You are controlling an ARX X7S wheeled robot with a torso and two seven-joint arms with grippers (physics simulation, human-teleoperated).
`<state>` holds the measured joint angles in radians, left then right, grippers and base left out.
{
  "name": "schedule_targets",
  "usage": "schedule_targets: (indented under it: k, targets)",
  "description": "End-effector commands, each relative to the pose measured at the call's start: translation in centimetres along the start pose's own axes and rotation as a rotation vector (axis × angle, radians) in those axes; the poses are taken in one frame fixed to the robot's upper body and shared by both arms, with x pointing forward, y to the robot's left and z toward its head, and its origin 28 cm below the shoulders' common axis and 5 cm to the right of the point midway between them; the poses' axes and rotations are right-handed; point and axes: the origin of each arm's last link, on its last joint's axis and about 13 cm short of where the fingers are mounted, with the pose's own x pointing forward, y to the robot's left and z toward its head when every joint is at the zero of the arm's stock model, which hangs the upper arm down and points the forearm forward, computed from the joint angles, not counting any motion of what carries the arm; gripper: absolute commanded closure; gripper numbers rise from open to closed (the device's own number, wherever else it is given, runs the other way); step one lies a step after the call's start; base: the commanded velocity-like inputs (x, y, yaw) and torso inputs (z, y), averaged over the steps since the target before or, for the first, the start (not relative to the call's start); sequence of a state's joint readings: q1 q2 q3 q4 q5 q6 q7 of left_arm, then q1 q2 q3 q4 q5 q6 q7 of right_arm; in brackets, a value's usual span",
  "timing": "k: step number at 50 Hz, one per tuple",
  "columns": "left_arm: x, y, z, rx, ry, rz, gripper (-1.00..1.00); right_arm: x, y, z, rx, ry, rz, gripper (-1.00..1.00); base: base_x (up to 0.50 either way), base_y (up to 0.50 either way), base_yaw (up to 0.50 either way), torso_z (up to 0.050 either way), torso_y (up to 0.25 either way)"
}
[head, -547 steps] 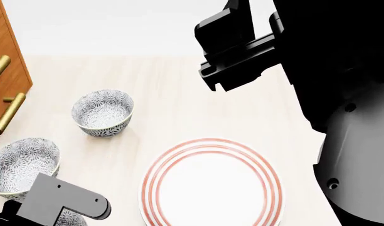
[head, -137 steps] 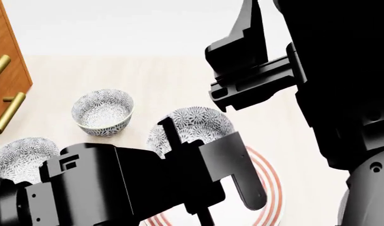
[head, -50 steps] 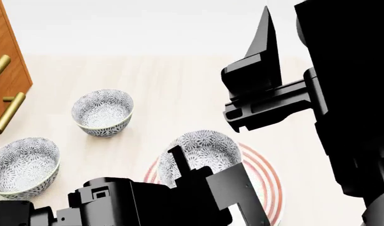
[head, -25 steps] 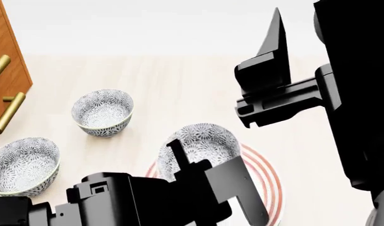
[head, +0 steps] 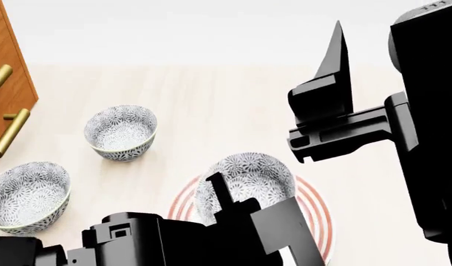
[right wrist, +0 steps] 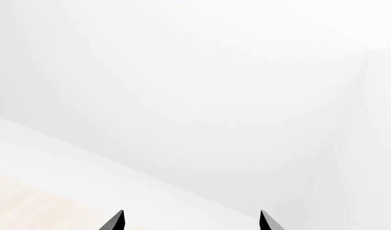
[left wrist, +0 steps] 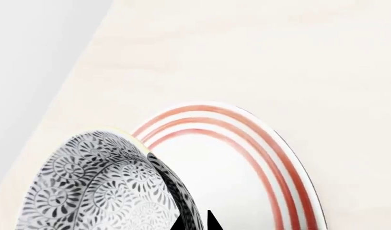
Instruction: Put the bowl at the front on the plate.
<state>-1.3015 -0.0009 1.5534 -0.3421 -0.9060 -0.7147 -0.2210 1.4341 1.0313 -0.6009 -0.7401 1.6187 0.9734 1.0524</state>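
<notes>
Low in the middle of the head view, I have the left end effector (head: pixel 230 202) clamped on the rim of the bowl (head: pixel 248 180), which sits over the plate (head: pixel 318 213); whether it touches the plate I cannot tell. Up at the right, my right end effector (right wrist: pixel 190 221) hangs with its fingers spread wide, holding nothing. Two other bowls (head: pixel 121 132) stand on the counter (head: pixel 211 105) at the left.

Setting reads as a domestic kitchen or dining area, rendered in simulation. Evidence: pale wood-grain tabletop (head: pixel 211 100); wooden cabinet (head: pixel 8 72) with brass bar handles (head: pixel 10 133) at the left edge; patterned ceramic bowls (head: pixel 121 132) and a red-ringed plate (head: pixel 318 213) laid out; plain white wall (head: pixel 174 27) behind.
</notes>
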Motion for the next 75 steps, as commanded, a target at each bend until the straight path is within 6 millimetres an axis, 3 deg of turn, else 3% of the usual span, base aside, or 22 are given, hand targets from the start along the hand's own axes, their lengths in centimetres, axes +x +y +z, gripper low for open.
schedule_targets:
  k: [1,7,39,75]
  targets:
    - [-0.1,0.0,0.4,-0.001,-0.019,0.031,1.0,-0.4,0.0,-0.2,0.005,0.002,-0.009,-1.0,0.0,0.0,0.0,0.0,0.0]
    - [0.1,0.5,0.1,-0.023,-0.014,0.05,1.0,-0.8,-0.1,-0.1,0.001,0.01,-0.015,-1.0,0.0,0.0,0.0,0.002,0.002]
    - [1.1,-1.7,-2.2,0.015,0.029,0.015,1.0,-0.8,-0.1,-0.5,0.002,0.019,-0.016,-1.0,0.0,0.0,0.0,0.0,0.0]
    - [1.7,-2.5,-3.3,0.021,0.04,0.037,1.0,-1.1,0.0,-0.7,-0.001,0.023,-0.013,-1.0,0.0,0.0,0.0,0.0,0.001]
